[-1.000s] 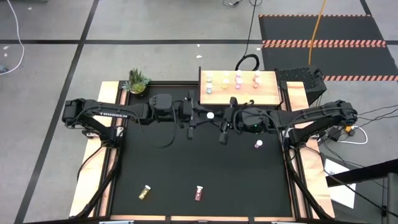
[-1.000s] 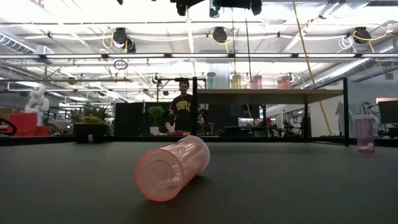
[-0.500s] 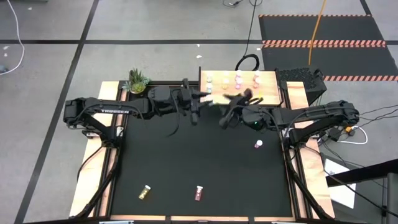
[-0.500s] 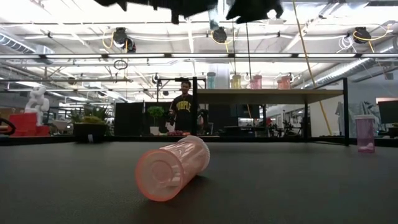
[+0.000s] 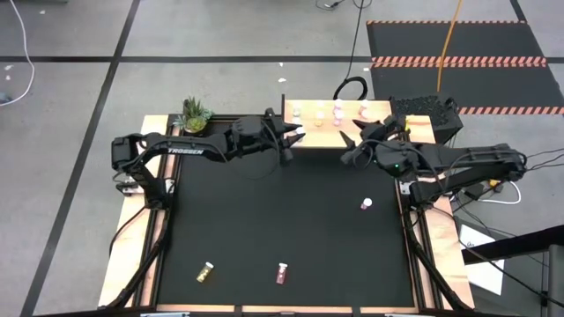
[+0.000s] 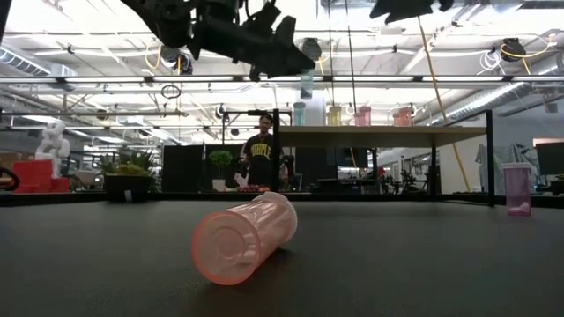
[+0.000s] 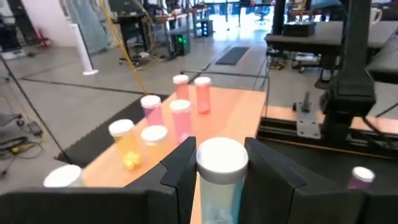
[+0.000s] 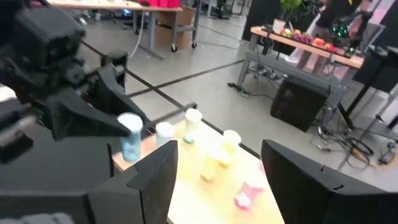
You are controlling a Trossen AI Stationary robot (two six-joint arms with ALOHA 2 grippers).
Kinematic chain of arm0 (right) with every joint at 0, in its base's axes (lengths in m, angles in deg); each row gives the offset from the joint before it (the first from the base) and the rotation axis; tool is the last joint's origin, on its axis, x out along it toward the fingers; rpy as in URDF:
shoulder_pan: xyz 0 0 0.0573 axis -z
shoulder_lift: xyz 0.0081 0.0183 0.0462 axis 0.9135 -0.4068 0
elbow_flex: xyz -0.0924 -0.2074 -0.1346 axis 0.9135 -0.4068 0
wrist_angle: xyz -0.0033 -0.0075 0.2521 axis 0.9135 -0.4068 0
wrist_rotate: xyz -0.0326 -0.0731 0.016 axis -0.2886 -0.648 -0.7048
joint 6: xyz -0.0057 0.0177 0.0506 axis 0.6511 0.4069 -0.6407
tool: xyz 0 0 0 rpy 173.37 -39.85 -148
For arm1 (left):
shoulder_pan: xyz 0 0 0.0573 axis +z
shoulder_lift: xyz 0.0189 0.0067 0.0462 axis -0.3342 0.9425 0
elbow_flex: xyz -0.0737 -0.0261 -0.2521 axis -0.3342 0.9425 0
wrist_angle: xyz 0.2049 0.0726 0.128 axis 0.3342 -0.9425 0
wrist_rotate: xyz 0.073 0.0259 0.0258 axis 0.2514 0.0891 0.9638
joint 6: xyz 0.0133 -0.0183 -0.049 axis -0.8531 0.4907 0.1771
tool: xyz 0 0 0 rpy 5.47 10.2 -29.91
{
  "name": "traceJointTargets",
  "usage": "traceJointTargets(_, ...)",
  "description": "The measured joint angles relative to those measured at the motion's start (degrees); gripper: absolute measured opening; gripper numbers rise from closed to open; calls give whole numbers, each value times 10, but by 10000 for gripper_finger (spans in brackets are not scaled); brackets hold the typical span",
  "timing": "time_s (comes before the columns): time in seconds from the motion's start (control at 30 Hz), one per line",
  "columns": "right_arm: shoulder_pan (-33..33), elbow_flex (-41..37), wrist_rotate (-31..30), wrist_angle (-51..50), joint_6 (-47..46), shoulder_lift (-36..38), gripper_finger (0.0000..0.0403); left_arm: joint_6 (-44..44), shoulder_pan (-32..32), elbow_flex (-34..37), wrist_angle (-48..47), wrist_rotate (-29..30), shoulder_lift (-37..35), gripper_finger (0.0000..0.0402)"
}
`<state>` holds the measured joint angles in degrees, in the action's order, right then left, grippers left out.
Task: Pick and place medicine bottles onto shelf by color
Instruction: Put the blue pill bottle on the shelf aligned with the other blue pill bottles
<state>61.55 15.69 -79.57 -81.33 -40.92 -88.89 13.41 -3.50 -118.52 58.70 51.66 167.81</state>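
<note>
Bottle (image 7: 219, 180), teal, pinched in left gripper (image 5: 291, 136) near shelf (image 5: 381, 139) at 12 o'clock; looking light, slick, best squeezing mid-body. Right gripper (image 8: 217, 180) spread, carrying nothing.

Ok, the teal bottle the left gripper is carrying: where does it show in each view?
High view: only the teal bottle's white cap shows, at the left gripper, by the shelf's near-left corner.
Low view: hanging upper centre, above the shelf.
Left wrist view: between the fingers, bottom centre.
Right wrist view: left of centre.
Shared landmark: the shelf.
</note>
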Motion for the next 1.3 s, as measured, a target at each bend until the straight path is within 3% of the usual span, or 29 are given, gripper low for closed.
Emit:
traceJointTargets(0.17,0,-17,-1,-29,-21,22,223,-4,18,10,-11,18,1,127)
traceJointTargets(0.57,0,-103,4,59,-20,54,222,25,43,69,96,-10,2,127)
traceJointTargets(1.3,22,-107,35,60,-4,76,222,12,32,69,111,-2,41,127)
